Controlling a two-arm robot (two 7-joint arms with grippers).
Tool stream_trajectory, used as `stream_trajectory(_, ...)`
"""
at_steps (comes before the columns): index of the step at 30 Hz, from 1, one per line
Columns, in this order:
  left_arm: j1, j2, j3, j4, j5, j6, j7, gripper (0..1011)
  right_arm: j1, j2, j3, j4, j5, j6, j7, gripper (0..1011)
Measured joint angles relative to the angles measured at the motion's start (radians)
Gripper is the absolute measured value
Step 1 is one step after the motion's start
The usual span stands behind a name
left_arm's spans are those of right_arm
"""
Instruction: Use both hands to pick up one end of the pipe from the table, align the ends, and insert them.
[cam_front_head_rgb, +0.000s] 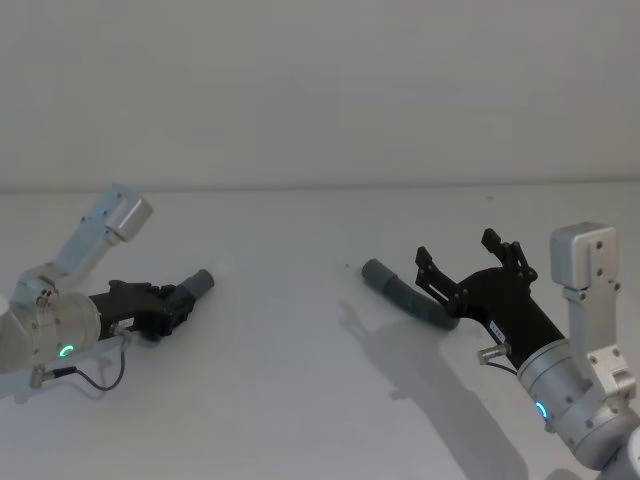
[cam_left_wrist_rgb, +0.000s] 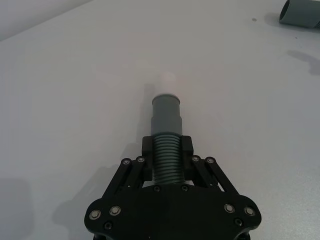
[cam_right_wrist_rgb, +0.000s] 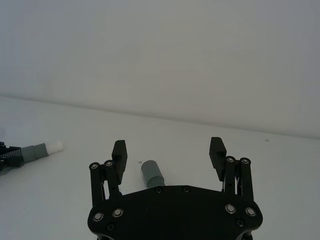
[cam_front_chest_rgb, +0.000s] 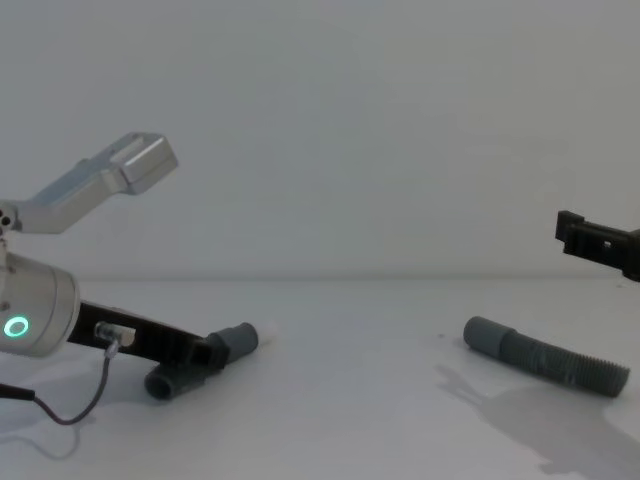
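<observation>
— What's the setting?
— A white table (cam_front_head_rgb: 300, 400) against a pale wall (cam_front_head_rgb: 300, 90).
— And the hoses?
— The socket hose (cam_front_head_rgb: 405, 293) lies on the table. The tipped hose (cam_left_wrist_rgb: 166, 120) is well to its left, clamped by its ribs in the left gripper (cam_left_wrist_rgb: 166, 145), its white tip (cam_left_wrist_rgb: 167, 80) pointing towards it.
— The right gripper (cam_right_wrist_rgb: 168, 150)?
— Above the socket hose's ribbed part, jaws wide apart, holding nothing. A stretch of table separates the hoses.

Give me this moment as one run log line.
left gripper: shut on white-tipped hose piece | right gripper: open above socket hose piece | stage: pieces apart, not joined
</observation>
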Motion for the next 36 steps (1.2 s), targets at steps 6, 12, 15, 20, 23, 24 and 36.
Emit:
stream_trajectory(6, -0.001, 0.000, 0.000, -0.001, 0.000, -0.002, -0.005, 292, 0.000, 0.000, 0.000, 0.000, 0.000, 0.000, 0.000, 1003)
stream_trajectory(12, -0.012, 0.009, 0.006, -0.001, -0.001, -0.020, -0.040, 292, 0.000, 0.000, 0.000, 0.000, 0.000, 0.000, 0.000, 1003)
stream_trajectory(15, -0.021, 0.016, 0.011, -0.001, -0.003, -0.033, -0.066, 292, 0.000, 0.000, 0.000, 0.000, 0.000, 0.000, 0.000, 1003)
stream_trajectory(20, -0.039, 0.029, 0.021, -0.001, -0.010, -0.056, -0.115, 292, 0.000, 0.000, 0.000, 0.000, 0.000, 0.000, 0.000, 1003)
stream_trajectory(23, -0.053, 0.038, 0.028, -0.001, -0.016, -0.075, -0.155, 292, 0.000, 0.000, 0.000, 0.000, 0.000, 0.000, 0.000, 1003)
stream_trajectory(24, -0.060, 0.042, 0.032, 0.000, -0.019, -0.084, -0.174, 292, 0.000, 0.000, 0.000, 0.000, 0.000, 0.000, 0.000, 1003)
stream_trajectory(36, -0.129, 0.072, 0.068, 0.015, -0.036, -0.156, -0.334, 292, 0.000, 0.000, 0.000, 0.000, 0.000, 0.000, 0.000, 1003)
